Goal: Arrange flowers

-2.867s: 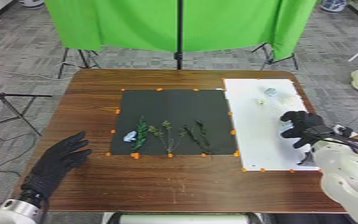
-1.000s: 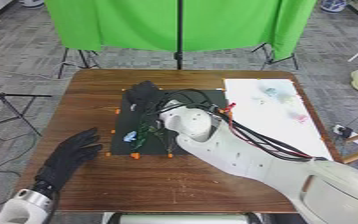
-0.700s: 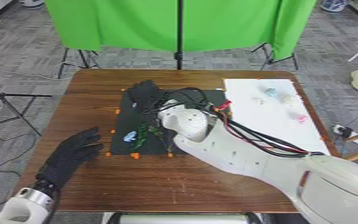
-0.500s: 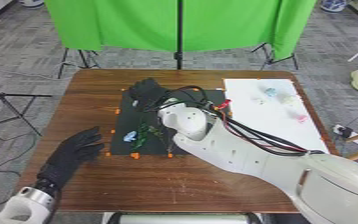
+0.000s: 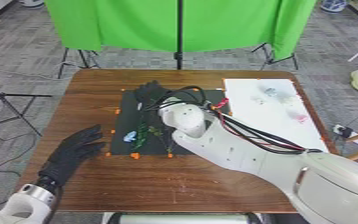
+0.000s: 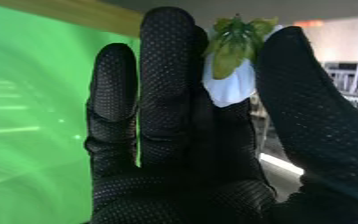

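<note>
The right hand (image 5: 151, 92) was found above the far left part of the black mat (image 5: 129, 100), its thumb and fingers grasping a pale flower (image 6: 230, 85) by its green base. The left hand (image 5: 72, 151) was over the table (image 5: 149, 185), left of the mat, its fingers released and loosely extended. A blue flower (image 5: 130, 136) lay at the mat's near left, beside a green stem (image 5: 141, 143). On the white board (image 5: 278, 135) to the right, a pink flower (image 5: 302, 119) was noted.
</note>
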You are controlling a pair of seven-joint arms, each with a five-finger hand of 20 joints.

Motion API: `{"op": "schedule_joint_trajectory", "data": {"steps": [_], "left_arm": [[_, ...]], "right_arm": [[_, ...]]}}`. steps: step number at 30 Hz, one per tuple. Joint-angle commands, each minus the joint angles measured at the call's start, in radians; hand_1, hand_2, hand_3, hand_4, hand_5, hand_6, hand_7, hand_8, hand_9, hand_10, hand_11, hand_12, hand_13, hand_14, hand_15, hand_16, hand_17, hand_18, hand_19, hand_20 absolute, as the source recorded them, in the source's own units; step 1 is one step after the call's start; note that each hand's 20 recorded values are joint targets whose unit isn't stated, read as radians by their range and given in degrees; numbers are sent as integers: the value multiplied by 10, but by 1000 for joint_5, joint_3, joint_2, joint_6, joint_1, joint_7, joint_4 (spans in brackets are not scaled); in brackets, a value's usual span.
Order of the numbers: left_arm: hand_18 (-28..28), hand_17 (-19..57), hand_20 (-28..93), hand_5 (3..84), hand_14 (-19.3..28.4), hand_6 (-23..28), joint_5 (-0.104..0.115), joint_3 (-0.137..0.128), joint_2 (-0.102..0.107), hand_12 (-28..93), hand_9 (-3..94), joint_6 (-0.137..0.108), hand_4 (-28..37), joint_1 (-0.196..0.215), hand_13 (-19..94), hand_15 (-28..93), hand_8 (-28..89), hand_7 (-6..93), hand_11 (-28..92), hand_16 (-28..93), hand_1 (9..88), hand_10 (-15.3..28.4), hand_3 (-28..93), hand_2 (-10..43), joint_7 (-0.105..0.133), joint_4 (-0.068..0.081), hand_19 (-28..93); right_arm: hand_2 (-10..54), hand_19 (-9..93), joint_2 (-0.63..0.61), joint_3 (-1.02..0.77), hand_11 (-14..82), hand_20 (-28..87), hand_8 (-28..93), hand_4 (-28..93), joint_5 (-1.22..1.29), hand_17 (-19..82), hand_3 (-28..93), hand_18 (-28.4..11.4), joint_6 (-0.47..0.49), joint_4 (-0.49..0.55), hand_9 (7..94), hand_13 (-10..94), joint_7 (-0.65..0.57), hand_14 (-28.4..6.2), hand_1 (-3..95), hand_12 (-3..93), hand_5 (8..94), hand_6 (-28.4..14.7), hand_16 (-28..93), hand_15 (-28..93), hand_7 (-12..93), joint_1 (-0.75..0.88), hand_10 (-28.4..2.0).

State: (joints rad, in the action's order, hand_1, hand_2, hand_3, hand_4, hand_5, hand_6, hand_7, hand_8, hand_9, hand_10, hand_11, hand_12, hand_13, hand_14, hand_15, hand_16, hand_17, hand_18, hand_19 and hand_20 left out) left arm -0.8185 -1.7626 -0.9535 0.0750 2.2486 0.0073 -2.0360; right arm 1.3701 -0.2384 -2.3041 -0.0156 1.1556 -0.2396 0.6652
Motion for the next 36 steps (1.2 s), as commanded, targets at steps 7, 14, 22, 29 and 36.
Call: {"op": "schedule_joint_trajectory", "data": {"steps": [7, 14, 22, 29, 36], "left_arm": [[208, -115, 34, 308, 135, 51, -5, 4, 3, 143, 261, 14, -283, -1, 214, 465, -104, 172, 220, -43, 241, 113, 696, 3, -17, 11, 523], [208, -115, 33, 308, 135, 51, -6, 6, 3, 143, 260, 16, -283, -4, 214, 464, -104, 171, 220, -44, 241, 114, 696, 4, -12, 13, 523], [208, -115, 33, 308, 135, 51, -6, -1, -6, 143, 260, 13, -283, 7, 214, 465, -104, 171, 220, -43, 241, 114, 697, 3, -13, 9, 524], [208, -115, 33, 308, 135, 51, -6, -9, -20, 142, 260, 11, -283, 23, 214, 465, -104, 171, 219, -43, 241, 114, 697, 3, -9, 5, 524], [209, -115, 33, 308, 135, 51, -8, -20, -37, 143, 260, 15, -283, 43, 214, 465, -104, 171, 219, -44, 241, 114, 696, 4, -5, 0, 524]], "right_arm": [[-95, 751, 2, -1, 367, 341, -216, -283, 11, 295, 853, -131, -46, 7, 569, 672, -17, -16, 328, 188, 506, -9, 186, 515, 325, -10, -90], [-95, 751, -2, 0, 371, 341, -213, -283, 12, 286, 808, -133, -17, 18, 538, 648, -26, -21, 324, 188, 480, -17, 169, 534, 325, -13, -91], [-95, 751, -9, -31, 371, 342, -211, -283, 22, 278, 812, -135, -17, 32, 527, 639, -14, -24, 302, 187, 471, -22, 160, 543, 320, 1, -94], [-88, 758, -43, -83, 371, 348, -205, -283, 14, 266, 826, -143, -34, 103, 489, 617, 14, -32, 258, 186, 433, -32, 156, 558, 312, 16, -100], [-64, 757, -110, -136, 366, 355, -201, -281, -45, 252, 925, -148, 101, 180, 456, 573, -7, -34, 298, 182, 409, -28, 143, 567, 313, 18, -97]]}}
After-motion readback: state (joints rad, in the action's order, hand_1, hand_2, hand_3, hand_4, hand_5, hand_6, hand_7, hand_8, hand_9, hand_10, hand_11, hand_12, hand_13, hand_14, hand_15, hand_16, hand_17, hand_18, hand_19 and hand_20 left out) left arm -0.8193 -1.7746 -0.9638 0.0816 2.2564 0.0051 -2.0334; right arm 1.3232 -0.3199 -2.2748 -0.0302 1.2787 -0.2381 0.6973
